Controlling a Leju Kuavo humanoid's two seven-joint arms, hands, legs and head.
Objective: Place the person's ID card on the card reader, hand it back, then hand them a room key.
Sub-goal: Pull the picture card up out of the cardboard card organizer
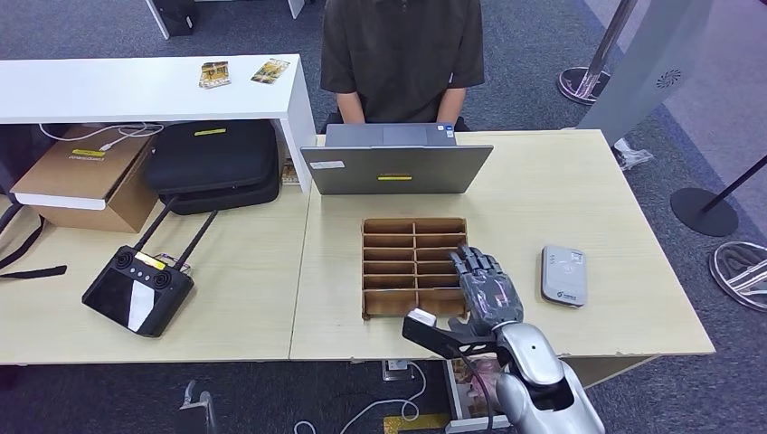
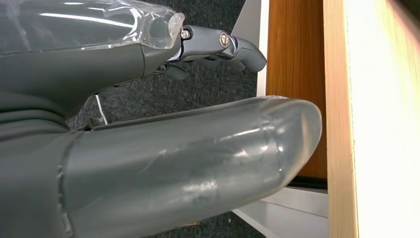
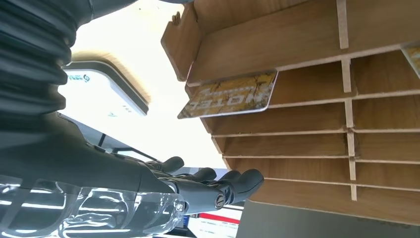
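The right robot hand (image 1: 487,291), fingers extended and holding nothing, hovers at the slotted wooden tray (image 1: 389,226), where the room key (image 3: 229,94) lies just ahead of its fingertips, long axis along its slot.

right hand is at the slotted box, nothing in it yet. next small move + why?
Probably ease the right hand toward the near slot and close its fingers on the room key. The hand hangs over the wooden organizer, fingers apart and holding nothing, and the card's corner juts out of its slot, free to pinch.
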